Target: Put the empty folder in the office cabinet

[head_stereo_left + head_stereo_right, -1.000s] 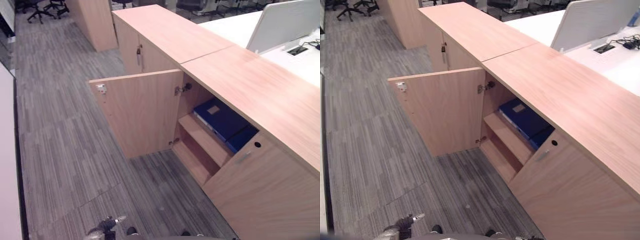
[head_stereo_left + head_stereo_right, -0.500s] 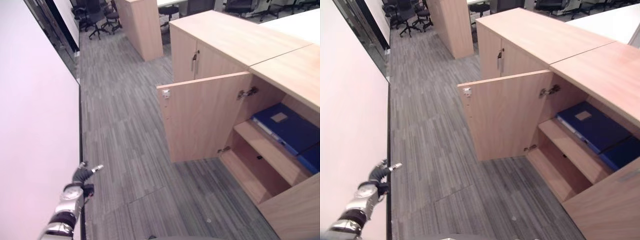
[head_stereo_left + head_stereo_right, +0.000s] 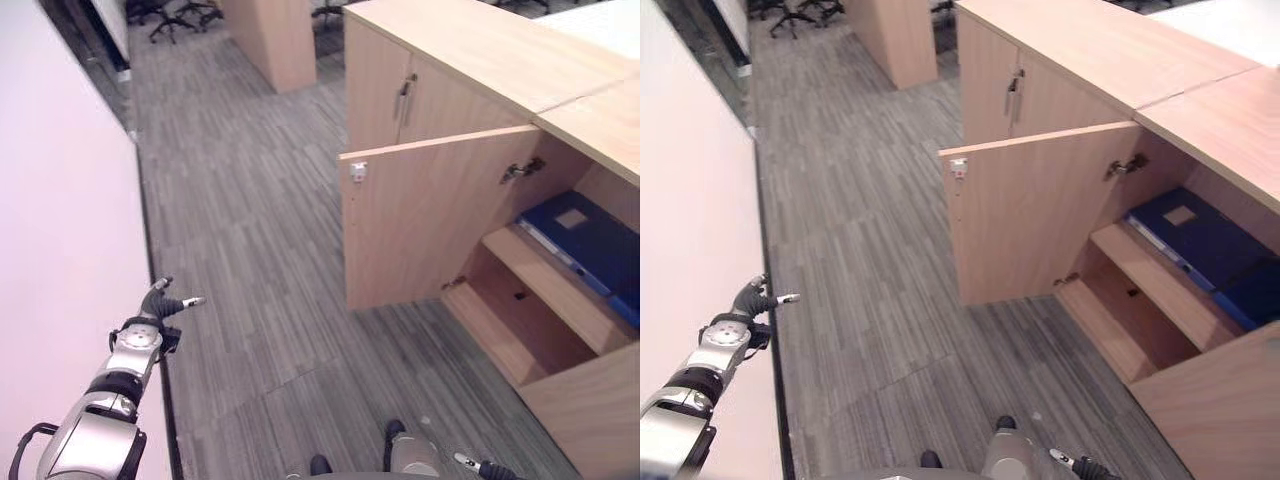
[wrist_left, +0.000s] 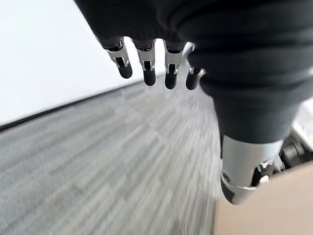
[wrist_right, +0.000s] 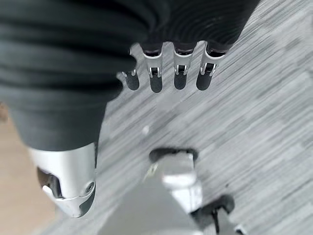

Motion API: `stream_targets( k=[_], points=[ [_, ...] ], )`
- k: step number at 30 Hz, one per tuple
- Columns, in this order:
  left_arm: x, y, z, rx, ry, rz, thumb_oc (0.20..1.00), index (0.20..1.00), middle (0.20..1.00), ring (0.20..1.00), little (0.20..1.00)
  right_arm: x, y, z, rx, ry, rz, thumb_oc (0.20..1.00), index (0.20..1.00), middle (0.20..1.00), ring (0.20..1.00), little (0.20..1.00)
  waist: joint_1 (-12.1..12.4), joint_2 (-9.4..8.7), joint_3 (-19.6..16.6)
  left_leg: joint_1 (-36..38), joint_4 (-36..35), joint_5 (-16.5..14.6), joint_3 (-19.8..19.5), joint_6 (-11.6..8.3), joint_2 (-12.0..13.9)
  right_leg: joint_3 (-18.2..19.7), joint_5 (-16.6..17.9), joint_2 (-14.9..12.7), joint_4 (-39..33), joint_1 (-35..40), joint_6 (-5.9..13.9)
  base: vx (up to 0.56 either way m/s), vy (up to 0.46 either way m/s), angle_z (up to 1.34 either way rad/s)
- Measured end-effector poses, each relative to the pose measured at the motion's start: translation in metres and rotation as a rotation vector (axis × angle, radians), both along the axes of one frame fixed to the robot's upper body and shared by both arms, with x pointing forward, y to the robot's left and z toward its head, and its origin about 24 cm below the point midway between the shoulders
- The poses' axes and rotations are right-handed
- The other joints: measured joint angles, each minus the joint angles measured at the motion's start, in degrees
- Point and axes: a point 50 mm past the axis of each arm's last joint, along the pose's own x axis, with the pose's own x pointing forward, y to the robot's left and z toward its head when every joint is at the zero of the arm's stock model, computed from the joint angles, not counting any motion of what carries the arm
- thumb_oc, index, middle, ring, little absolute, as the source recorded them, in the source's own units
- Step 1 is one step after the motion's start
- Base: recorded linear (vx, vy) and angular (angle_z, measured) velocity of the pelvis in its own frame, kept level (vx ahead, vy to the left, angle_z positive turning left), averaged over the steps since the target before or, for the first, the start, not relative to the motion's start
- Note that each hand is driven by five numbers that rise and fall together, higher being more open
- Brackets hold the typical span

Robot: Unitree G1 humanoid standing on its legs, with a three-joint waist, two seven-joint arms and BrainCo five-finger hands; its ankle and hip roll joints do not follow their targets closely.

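A blue folder point(image 3: 582, 238) lies flat on the upper shelf point(image 3: 552, 292) inside the wooden office cabinet point(image 3: 470, 55). A darker blue folder point(image 3: 1252, 292) lies beside it. The cabinet door point(image 3: 430, 222) stands swung open toward the aisle. My left hand point(image 3: 160, 304) hangs over the carpet near the white wall, far from the cabinet; its fingers point(image 4: 146, 68) are straight and hold nothing. My right hand point(image 3: 1076, 463) peeks in at the bottom edge, below the cabinet opening, and its fingers point(image 5: 178, 73) are straight and empty too.
A white wall point(image 3: 60, 250) bounds the aisle on the left. Grey carpet point(image 3: 260, 250) runs between it and the cabinets. A closed cabinet door with a handle point(image 3: 405, 98) is beyond the open one. Another wooden cabinet point(image 3: 268, 40) and office chairs point(image 3: 165, 12) stand further back.
The camera has swung left and then shifted, so the whole picture moved. My left arm now shows raised by the wall, and my right hand has come into view at the bottom.
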Motion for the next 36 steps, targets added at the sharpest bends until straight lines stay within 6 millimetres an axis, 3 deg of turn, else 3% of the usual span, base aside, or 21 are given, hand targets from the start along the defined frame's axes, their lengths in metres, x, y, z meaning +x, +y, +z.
stream_targets(
  k=[1, 2, 4, 5, 6, 7, 8, 10, 12, 14, 15, 17, 18, 19, 21, 25, 27, 31, 32, 36],
  points=[
    [0.008, -0.009, 0.003, -0.018, -0.021, -0.021, 1.0, 1.0, 1.0, 1.0, 1.0, -0.007, 0.0, -0.001, 0.001, 0.022, -0.004, 1.0, 1.0, 1.0, 1.0, 1.0, -0.07, -0.15, -0.07, 0.3, 1.0, -0.16, -0.89, -0.24, 0.6, -0.5, 0.87, 0.81, -1.62, 1.76, -1.07, 0.13, -0.183, 0.19],
    [0.012, -0.014, 0.005, -0.028, -0.033, -0.039, 1.0, 1.0, 1.0, 1.0, 1.0, -0.013, -0.002, -0.001, -0.001, 0.035, -0.014, 1.0, 1.0, 1.0, 1.0, 1.0, -0.26, -0.43, 0.04, 0.07, 3.35, -0.63, -1.31, -1.23, 1.52, -0.39, -0.17, 1.49, -2.18, 2.61, -0.89, 0.08, -0.174, 0.03],
    [0.015, -0.02, 0.005, -0.039, -0.034, -0.057, 1.0, 1.0, 1.0, 1.0, 1.0, -0.016, -0.006, 0.0, -0.009, 0.04, -0.026, 1.0, 1.0, 1.0, 1.0, 1.0, -0.4, -1.58, 0.18, -2.5, 11.43, -1.22, -1.74, -2.58, 2.48, -0.06, -0.71, 1.52, -3.73, 4.52, -1.8, 0.05, -0.141, -0.08],
    [0.02, -0.026, 0.005, -0.054, -0.039, -0.062, 1.0, 1.0, 1.0, 1.0, 1.0, -0.015, -0.008, 0.001, -0.013, 0.031, -0.053, 1.0, 1.0, 1.0, 1.0, 1.0, -0.05, -3.07, 0.74, -7.35, 23.41, -0.6, -2.15, -4.76, 3.75, 0.53, -0.84, 0.77, -4.68, 5.79, -2.29, 0.08, -0.043, -0.15],
    [0.019, -0.03, 0.002, -0.057, -0.027, -0.072, 1.0, 1.0, 1.0, 1.0, 1.0, -0.018, -0.012, 0.002, -0.023, 0.042, -0.053, 1.0, 1.0, 1.0, 1.0, 1.0, 0.04, -3.22, 0.65, -9.17, 27.19, -0.54, -2.99, -5.94, 4.29, 1.08, -0.33, 0.6, -5.85, 7.01, -2.43, 0.11, 0.014, -0.27],
    [0.016, -0.032, -0.003, -0.068, -0.016, -0.074, 1.0, 1.0, 1.0, 1.0, 1.0, -0.014, -0.016, 0.004, -0.036, 0.031, -0.047, 1.0, 1.0, 1.0, 1.0, 1.0, 0.32, -3.37, 0.6, -9.73, 26.7, -1.27, -4.18, -6.02, 5.04, 1.28, 0.31, 1.17, -7.07, 7.89, -3.42, 0.07, 0.026, -0.23],
    [0.016, -0.038, -0.007, -0.082, -0.011, -0.081, 1.0, 1.0, 1.0, 1.0, 1.0, -0.014, -0.021, 0.006, -0.054, 0.028, -0.046, 1.0, 1.0, 1.0, 1.0, 1.0, 0.05, -2.07, -0.21, -9.68, 23.37, -1.55, -5.43, -5.96, 6.15, 1.34, 0.68, 2.43, -8.62, 8.84, -4.19, 0.08, 0.039, -0.22],
    [0.018, -0.039, -0.005, -0.084, -0.022, -0.091, 1.0, 1.0, 1.0, 1.0, 1.0, -0.005, -0.024, 0.009, -0.063, 0.008, -0.041, 1.0, 1.0, 1.0, 1.0, 1.0, 0.23, -1.65, -0.51, -9.23, 14.7, -1.28, -7.81, -5.97, 6.36, 2.54, 0.69, 3.46, -8.99, 8.42, -5.14, 0.16, 0.069, -0.32],
    [0.019, -0.041, -0.002, -0.083, -0.034, -0.098, 1.0, 1.0, 1.0, 1.0, 1.0, 0.005, -0.024, 0.01, -0.063, -0.016, -0.034, 1.0, 1.0, 1.0, 1.0, 1.0, 0.68, -1.66, -0.71, -9.08, 2.91, 0.6, -14.48, -7.0, 6.42, 5.02, 1.56, 5.09, -10.18, 8.58, -4.25, 0.23, 0.108, -0.5],
    [0.019, -0.042, -0.003, -0.084, -0.037, -0.103, 1.0, 1.0, 1.0, 1.0, 1.0, 0.011, -0.025, 0.012, -0.065, -0.031, -0.034, 1.0, 1.0, 1.0, 1.0, 1.0, 1.75, -1.74, -0.68, -9.98, -1.29, 1.67, -20.51, -8.18, 6.54, 7.16, 2.34, 6.49, -11.75, 8.83, -4.37, 0.22, 0.156, -0.63],
    [0.017, -0.044, -0.005, -0.09, -0.032, -0.107, 1.0, 1.0, 1.0, 1.0, 1.0, 0.013, -0.025, 0.012, -0.065, -0.037, -0.031, 1.0, 1.0, 1.0, 1.0, 1.0, 1.43, -1.24, -0.96, -9.73, -1.81, 2.59, -21.04, -7.64, 6.52, 7.72, 2.76, 6.96, -12.98, 9.74, -4.06, 0.17, 0.156, -0.48],
    [0.008, -0.045, -0.018, -0.097, 0.014, -0.102, 1.0, 1.0, 1.0, 1.0, 1.0, 0.011, -0.026, 0.012, -0.064, -0.05, -0.022, 1.0, 1.0, 1.0, 1.0, 1.0, 0.68, -0.82, -1.38, -7.58, -2.04, 4.59, -19.66, -6.01, 6.29, 9.35, 3.53, 7.95, -15.47, 12.9, -4.28, 0.19, 0.27, -0.65],
    [0.006, -0.041, -0.023, -0.066, 0.06, -0.102, 1.0, 1.0, 1.0, 1.0, 1.0, 0.005, -0.029, 0.013, -0.07, -0.04, -0.022, 1.0, 1.0, 1.0, 1.0, 1.0, -0.89, 1.0, -2.41, -7.11, -2.12, 5.47, -18.49, -5.19, 6.15, 10.18, 3.33, 8.55, -16.45, 13.36, -4.04, 0.2, 0.361, -0.72],
    [0.005, -0.039, -0.025, -0.048, 0.082, -0.099, 1.0, 1.0, 1.0, 1.0, 1.0, 0.004, -0.029, 0.013, -0.068, -0.038, -0.021, 1.0, 1.0, 1.0, 1.0, 1.0, -1.16, 1.22, -2.34, -6.83, -2.08, 7.52, -17.5, -4.59, 6.08, 11.16, 3.18, 8.45, -16.23, 13.25, -3.35, 0.09, 0.209, -0.69],
    [0.001, -0.031, -0.027, -0.008, 0.129, -0.085, 1.0, 1.0, 1.0, 1.0, 1.0, 0.004, -0.027, 0.012, -0.056, -0.036, -0.012, 1.0, 1.0, 1.0, 1.0, 1.0, -1.44, 0.69, -2.42, -6.4, -1.93, 6.99, -14.37, -2.97, 4.32, 13.77, 2.19, 6.39, -14.73, 11.93, -1.63, 0.04, 0.16, -0.62],
    [0.02, -0.032, -0.007, 0.038, 0.091, -0.108, 1.0, 1.0, 1.0, 1.0, 1.0, 0.004, -0.021, 0.01, -0.036, -0.033, 0.016, 1.0, 1.0, 1.0, 1.0, 1.0, -2.51, -0.5, -1.43, -6.49, -1.54, 5.61, -9.81, -0.41, 0.84, 15.86, 2.04, 2.78, -13.01, 8.76, 0.83, 0.04, 0.197, -0.48],
    [0.026, -0.029, 0.0, 0.046, 0.077, -0.098, 1.0, 1.0, 1.0, 1.0, 1.0, 0.012, -0.018, 0.01, -0.026, -0.064, 0.028, 1.0, 1.0, 1.0, 1.0, 1.0, -2.6, -1.06, -1.08, -6.56, -1.52, 5.53, -8.45, -0.3, 0.31, 15.94, 2.21, 1.79, -13.18, 8.42, 1.78, 0.04, 0.18, -0.49],
    [0.035, -0.019, 0.017, 0.0, 0.018, -0.021, 1.0, 1.0, 1.0, 1.0, 1.0, 0.025, -0.018, 0.013, -0.025, -0.106, 0.045, 1.0, 1.0, 1.0, 1.0, 1.0, -4.1, -2.43, -0.37, -6.48, -1.62, 4.3, -4.01, 0.9, -0.35, 18.11, 3.78, 1.19, -13.87, 6.19, 3.79, 0.04, 0.13, -0.69],
    [0.03, -0.007, 0.019, -0.033, 0.013, 0.051, 1.0, 1.0, 1.0, 1.0, 1.0, 0.028, -0.019, 0.014, -0.028, -0.117, 0.048, 1.0, 1.0, 1.0, 1.0, 1.0, -5.28, -2.78, -0.46, -6.32, -2.13, 3.29, -2.31, 0.82, -0.43, 19.93, 4.09, 1.63, -13.53, 5.08, 3.73, 0.06, 0.14, -0.6],
    [0.031, 0.001, 0.025, -0.086, -0.02, 0.123, 1.0, 1.0, 1.0, 1.0, 1.0, 0.017, -0.02, 0.013, -0.027, -0.09, 0.042, 1.0, 1.0, 1.0, 1.0, 1.0, -6.54, -2.96, -0.45, -6.22, -2.12, 2.89, -0.2, 1.22, -0.51, 21.0, 4.62, 1.5, -13.43, 4.2, 4.14, 0.03, 0.09, -0.31]
  ],
)
